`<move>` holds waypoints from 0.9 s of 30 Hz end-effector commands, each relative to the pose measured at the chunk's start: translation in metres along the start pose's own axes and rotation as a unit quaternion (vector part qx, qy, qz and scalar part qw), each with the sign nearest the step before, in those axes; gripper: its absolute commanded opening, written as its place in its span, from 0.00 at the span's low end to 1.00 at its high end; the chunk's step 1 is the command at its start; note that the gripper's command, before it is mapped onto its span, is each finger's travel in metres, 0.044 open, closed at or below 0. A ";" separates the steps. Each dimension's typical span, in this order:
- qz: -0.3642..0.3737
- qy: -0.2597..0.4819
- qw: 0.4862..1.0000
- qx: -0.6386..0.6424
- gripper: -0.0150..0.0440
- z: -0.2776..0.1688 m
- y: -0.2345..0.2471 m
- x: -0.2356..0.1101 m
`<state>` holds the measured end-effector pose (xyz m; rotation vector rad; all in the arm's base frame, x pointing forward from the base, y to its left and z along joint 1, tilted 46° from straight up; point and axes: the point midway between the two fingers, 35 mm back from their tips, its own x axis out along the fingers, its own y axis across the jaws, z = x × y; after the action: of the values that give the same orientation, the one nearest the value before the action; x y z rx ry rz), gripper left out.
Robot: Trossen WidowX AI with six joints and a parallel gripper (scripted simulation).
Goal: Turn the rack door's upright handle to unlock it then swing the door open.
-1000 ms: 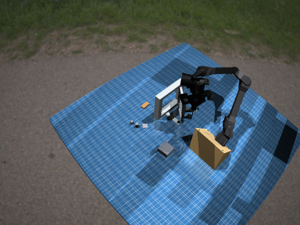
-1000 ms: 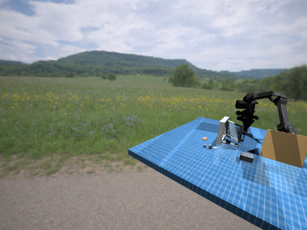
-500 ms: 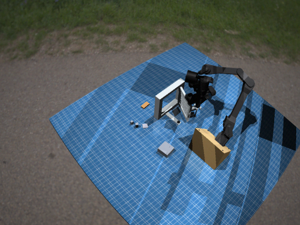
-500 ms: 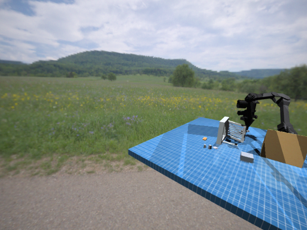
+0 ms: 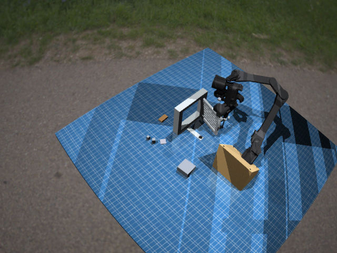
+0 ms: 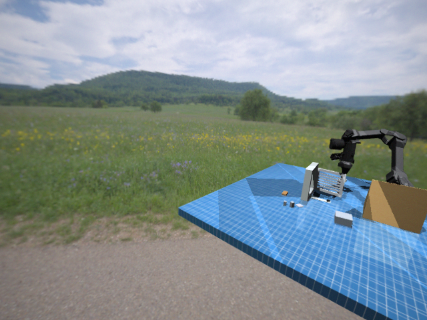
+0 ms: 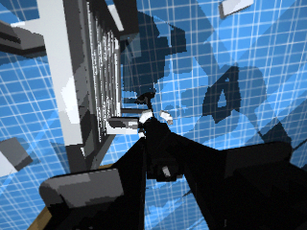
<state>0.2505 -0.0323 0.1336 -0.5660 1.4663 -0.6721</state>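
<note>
"What's nearest the desk's left corner?"

"2 small cylinders [image 5: 148,137] [image 6: 291,204], a pale flat piece [image 5: 162,141] [image 6: 299,205] beside them, and an orange block [image 5: 163,118] [image 6: 285,193] nearer the upper-left edge."

"Next?"

"The frame [image 5: 177,119] [image 6: 307,186], upright, its length roughly along that edge. A gray box [image 5: 186,166] [image 6: 343,219] lies well apart, farther from the desk's far corner."

"And the door?"

"The slatted door [image 5: 217,128] [image 6: 341,190] stands open, hinged at the frame's far post, its flat length pointing away from the upper-left edge."

"The handle [image 5: 228,118] [image 6: 343,177] [image 7: 165,116]?"

"At the door's free side, gripped by the claw [image 5: 223,117] [image 6: 343,174] [image 7: 157,138]. It's mostly hidden, so I can't tell its long axis."

"Farther right?"

"A tan panel [image 5: 231,169] [image 6: 394,207], before the arm's foot."
</note>
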 end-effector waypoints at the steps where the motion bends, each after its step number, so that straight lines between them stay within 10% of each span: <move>1: -0.002 -0.002 0.999 -0.039 0.29 0.003 -0.010 0.000; 27: -0.003 -0.002 0.992 -0.127 0.29 0.012 -0.034 -0.001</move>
<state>0.2596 -0.0555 0.1577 -0.7532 1.5565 -0.4972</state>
